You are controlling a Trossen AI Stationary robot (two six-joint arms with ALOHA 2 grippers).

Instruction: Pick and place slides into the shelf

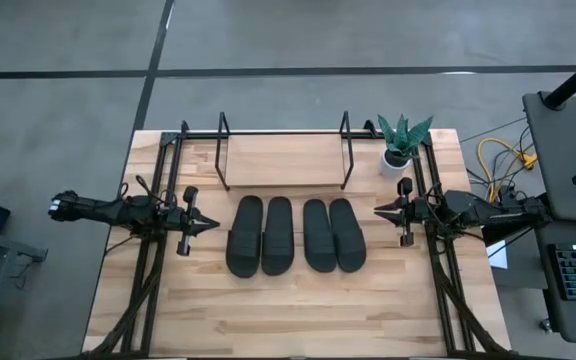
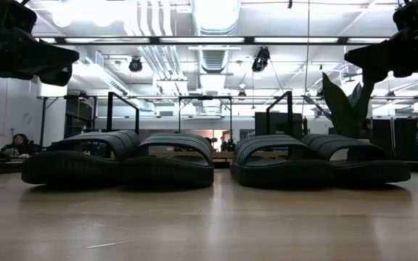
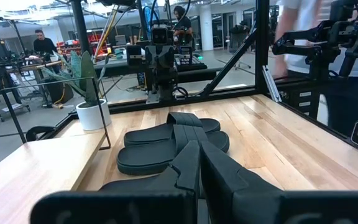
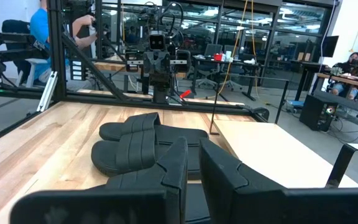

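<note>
High view shows four black slides (image 1: 290, 236) lying side by side in one row at the middle of the table (image 1: 298, 310), grouped as two pairs: one pair on the left, one on the right, with a narrow gap between the pairs. Within each pair the two slides touch or nearly touch. All four rest sole down with their straps up.

There is one shelf (image 1: 284, 158), standing at the far edge of the table just beyond the row of slides. Its light wooden board is bare, and it has two black wire end frames, one at each end. None of the four slides is on it.

One potted plant (image 1: 401, 140) in a white pot stands at the far right, just beside the shelf's right frame.

I have two arms. My left end effector (image 1: 211, 223) hovers above the table just left of the row, pointing toward the slides, with its fingers closed on nothing. My right end effector (image 1: 377, 210) hovers just right of the row, pointing back at the slides; its fingers are drawn almost together and grip nothing. Neither one touches a slide.

In the low view, both end effectors hang well above the table surface, and the four slides sit flat in a line.
</note>
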